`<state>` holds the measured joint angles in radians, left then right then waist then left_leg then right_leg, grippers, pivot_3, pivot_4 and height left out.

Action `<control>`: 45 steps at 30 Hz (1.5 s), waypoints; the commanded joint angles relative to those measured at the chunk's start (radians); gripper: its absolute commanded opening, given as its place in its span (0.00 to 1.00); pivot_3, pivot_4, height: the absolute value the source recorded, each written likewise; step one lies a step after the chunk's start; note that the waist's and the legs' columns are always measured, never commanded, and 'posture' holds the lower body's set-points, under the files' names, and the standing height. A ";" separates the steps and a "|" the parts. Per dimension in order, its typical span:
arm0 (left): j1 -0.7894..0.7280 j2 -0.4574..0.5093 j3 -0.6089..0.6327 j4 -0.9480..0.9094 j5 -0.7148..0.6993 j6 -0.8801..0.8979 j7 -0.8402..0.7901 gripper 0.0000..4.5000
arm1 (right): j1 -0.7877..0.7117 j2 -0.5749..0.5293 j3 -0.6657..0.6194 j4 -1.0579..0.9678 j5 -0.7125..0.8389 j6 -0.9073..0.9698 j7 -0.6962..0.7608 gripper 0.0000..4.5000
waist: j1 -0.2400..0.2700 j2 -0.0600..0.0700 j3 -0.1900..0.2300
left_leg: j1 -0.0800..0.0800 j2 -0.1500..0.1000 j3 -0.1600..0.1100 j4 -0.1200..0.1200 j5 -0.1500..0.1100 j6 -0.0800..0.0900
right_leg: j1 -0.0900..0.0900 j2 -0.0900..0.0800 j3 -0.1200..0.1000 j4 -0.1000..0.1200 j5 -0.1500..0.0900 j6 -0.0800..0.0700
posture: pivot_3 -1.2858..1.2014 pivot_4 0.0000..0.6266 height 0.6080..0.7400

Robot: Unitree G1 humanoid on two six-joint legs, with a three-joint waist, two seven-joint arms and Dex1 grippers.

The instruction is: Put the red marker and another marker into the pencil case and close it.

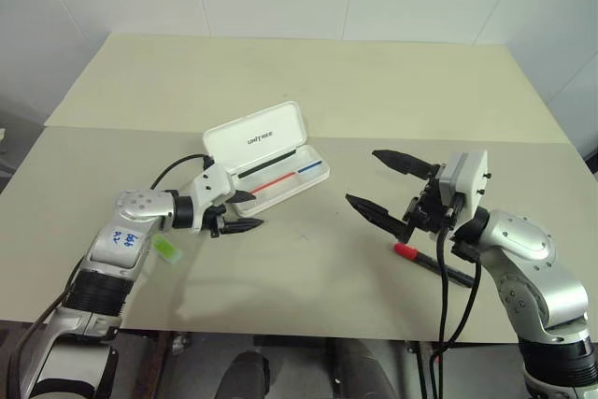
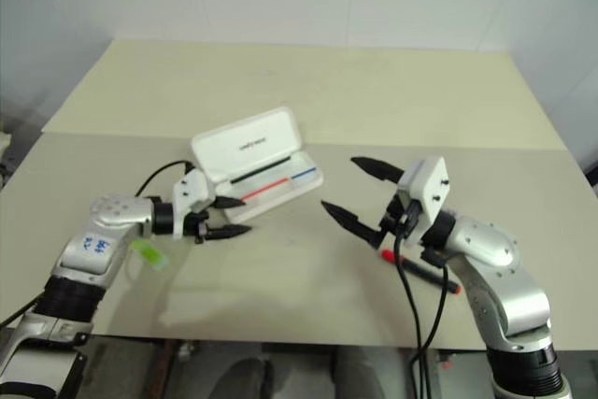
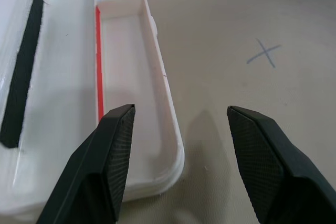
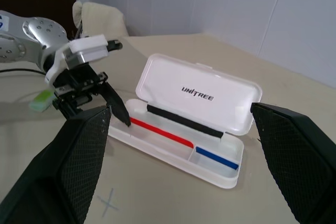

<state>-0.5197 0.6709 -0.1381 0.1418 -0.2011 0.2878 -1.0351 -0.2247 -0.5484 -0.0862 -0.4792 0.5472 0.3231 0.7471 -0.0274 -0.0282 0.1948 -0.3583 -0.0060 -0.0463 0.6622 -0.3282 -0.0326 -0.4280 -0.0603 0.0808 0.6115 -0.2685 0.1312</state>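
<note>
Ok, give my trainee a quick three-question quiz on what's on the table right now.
1. True or false: the white hard-plastic pencil case is closed.
2. Which gripper is nearer the black-barrelled, red-capped marker: A) left gripper B) right gripper?
3. Fill in: the flat light green highlighter lies on the ___.

Key: 1 false; 2 B; 3 table.

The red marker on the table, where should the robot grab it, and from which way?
Best guess: grip the black barrel of the red marker mid-length, coming from above with the open right gripper, fingers either side of the barrel. It lies flat on the table, so only its long sides are free.
</note>
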 commanded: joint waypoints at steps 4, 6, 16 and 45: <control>-0.057 -0.001 -0.033 0.039 0.036 0.008 -0.036 0.64 | -0.025 0.016 -0.001 -0.060 -0.009 -0.028 -0.030 1.00 | 0.000 0.000 0.000 | 0.000 0.000 0.000 0.000 0.000 0.000 | 0.000 0.001 0.000 0.000 0.000 0.000 | 0.52 0.24 1.00; -0.071 -0.005 -0.042 0.046 0.043 0.015 -0.040 0.56 | -0.033 0.018 -0.001 -0.060 -0.009 -0.029 -0.034 1.00 | 0.000 0.000 0.000 | 0.000 0.000 0.000 0.000 0.000 0.000 | 0.000 0.000 0.000 0.000 0.000 0.000 | 0.52 0.24 1.00; -0.089 0.008 -0.083 0.052 0.100 -0.043 -0.090 0.00 | -0.066 0.018 -0.005 -0.050 -0.005 -0.028 -0.037 1.00 | 0.001 0.000 0.000 | 0.000 0.000 0.001 0.000 0.000 0.000 | 0.000 0.000 0.000 0.001 0.000 0.000 | 0.52 0.24 1.00; -0.005 0.045 -0.113 -0.291 0.031 0.119 -0.231 0.00 | -0.119 0.012 -0.002 -0.011 0.008 -0.009 -0.013 1.00 | 0.000 0.000 0.000 | -0.003 0.000 0.000 0.002 0.000 0.000 | -0.001 0.000 -0.003 0.001 0.000 0.000 | 0.52 0.24 1.00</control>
<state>-0.5282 0.7098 -0.2540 -0.1051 -0.1534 0.3965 -1.2717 -0.3336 -0.5354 -0.0826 -0.4632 0.5400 0.3149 0.7350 -0.0276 -0.0281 0.1947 -0.3609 -0.0057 -0.0465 0.6640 -0.3280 -0.0326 -0.4287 -0.0599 0.0779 0.6126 -0.2687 0.1308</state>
